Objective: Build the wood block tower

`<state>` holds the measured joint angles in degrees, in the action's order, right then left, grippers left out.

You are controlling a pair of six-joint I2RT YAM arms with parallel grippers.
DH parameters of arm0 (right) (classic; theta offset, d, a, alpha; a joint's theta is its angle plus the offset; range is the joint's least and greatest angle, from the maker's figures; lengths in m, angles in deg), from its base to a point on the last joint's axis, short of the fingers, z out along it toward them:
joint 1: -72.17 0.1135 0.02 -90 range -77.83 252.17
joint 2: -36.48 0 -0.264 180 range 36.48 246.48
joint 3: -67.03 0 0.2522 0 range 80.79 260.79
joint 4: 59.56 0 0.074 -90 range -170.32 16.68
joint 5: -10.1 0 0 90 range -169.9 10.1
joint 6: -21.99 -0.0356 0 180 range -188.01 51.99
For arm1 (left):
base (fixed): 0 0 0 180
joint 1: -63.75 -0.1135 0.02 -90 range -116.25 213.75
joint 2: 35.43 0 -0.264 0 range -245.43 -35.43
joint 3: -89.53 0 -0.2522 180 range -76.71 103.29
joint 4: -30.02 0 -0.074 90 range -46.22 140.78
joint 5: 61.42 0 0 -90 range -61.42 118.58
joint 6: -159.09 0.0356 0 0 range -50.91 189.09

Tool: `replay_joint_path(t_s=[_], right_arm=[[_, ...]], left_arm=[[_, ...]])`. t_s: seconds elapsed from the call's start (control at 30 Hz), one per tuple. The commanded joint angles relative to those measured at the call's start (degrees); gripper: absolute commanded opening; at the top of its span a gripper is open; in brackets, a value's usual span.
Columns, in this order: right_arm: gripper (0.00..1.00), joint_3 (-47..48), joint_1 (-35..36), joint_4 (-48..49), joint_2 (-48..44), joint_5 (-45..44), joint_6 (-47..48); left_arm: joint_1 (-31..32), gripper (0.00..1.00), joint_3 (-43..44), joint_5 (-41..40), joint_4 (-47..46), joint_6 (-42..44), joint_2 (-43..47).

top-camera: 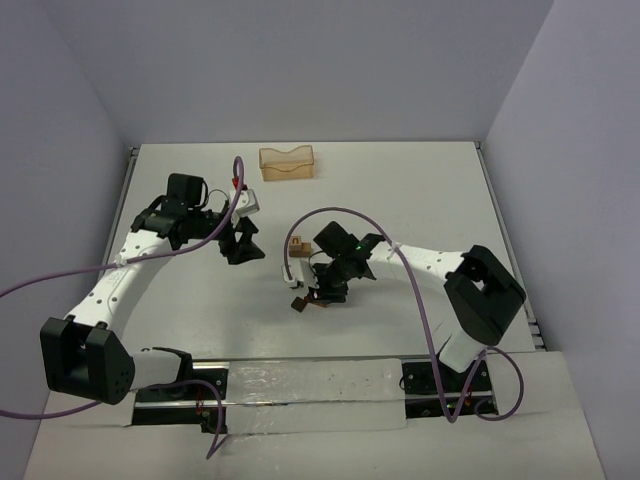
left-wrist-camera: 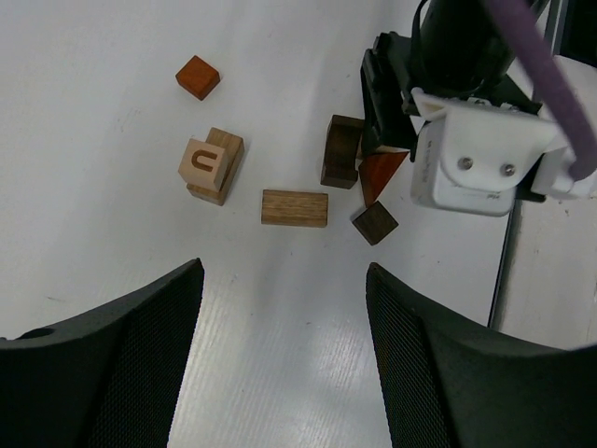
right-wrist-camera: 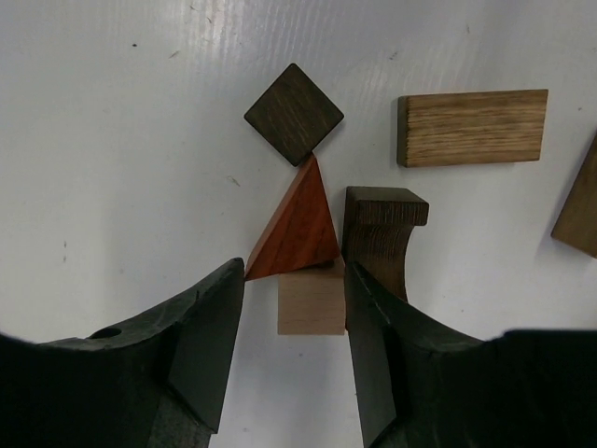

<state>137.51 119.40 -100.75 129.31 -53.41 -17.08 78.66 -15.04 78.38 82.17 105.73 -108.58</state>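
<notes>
The wooden blocks lie mid-table. In the right wrist view my right gripper (right-wrist-camera: 295, 271) has its fingertips against the base corners of a reddish-brown wedge (right-wrist-camera: 297, 224). The wedge overlaps a tan cube (right-wrist-camera: 311, 303) between the fingers, and its tip points at a dark brown cube (right-wrist-camera: 294, 114). A dark arch block (right-wrist-camera: 382, 229) touches the right finger. A tan cuboid (right-wrist-camera: 471, 127) lies beyond. My left gripper (left-wrist-camera: 284, 280) is open and empty, short of the tan cuboid (left-wrist-camera: 295, 207). The left wrist view also shows a tan stack marked U (left-wrist-camera: 210, 163) and a reddish cube (left-wrist-camera: 198, 77).
A pale wooden box stands at the back of the table. Both grippers (top-camera: 243, 250) (top-camera: 318, 297) are close together mid-table, with purple cables looping over the arms. The walls close in at the left, the back and the right.
</notes>
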Motion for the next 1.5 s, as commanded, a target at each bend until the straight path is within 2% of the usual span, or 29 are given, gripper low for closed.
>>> replay_joint_path(t_s=[0.0,0.27,0.47,0.77,1.13,1.27,1.33,1.47], right_arm=[[0.56,2.98,0.9,-0.93,2.57,-2.02,1.19],[0.57,4.41,1.02,-2.62,4.81,-2.85,2.07],[0.66,2.55,1.02,-2.9,3.63,-3.48,2.08],[0.64,0.28,1.09,-2.98,2.18,-4.41,3.08],[0.54,-0.38,0.9,-2.72,1.7,-6.21,4.09],[0.54,-0.66,0.85,-2.7,1.46,-7.04,4.3],[0.42,-0.81,0.77,-2.39,1.15,-7.49,4.53],[0.33,-1.05,0.73,-1.9,0.47,-8.3,4.45]], left_arm=[[-0.41,0.77,-0.87,3.29,-3.18,2.64,1.7],[-0.58,0.76,-2.17,2.85,-3.06,4.45,1.91],[-0.67,0.76,-2.06,2.86,-2.87,4.59,2.03],[-0.67,0.77,-0.88,3.23,-2.71,4.21,1.78],[-0.67,0.77,-1.68,3.38,-3.58,3.27,1.78],[-0.67,0.77,-1.92,3.39,-4.17,2.96,1.7],[-0.67,0.77,-2.0,3.47,-4.7,2.74,1.62],[-0.67,0.77,-2.17,3.64,-5.52,2.3,1.34]])
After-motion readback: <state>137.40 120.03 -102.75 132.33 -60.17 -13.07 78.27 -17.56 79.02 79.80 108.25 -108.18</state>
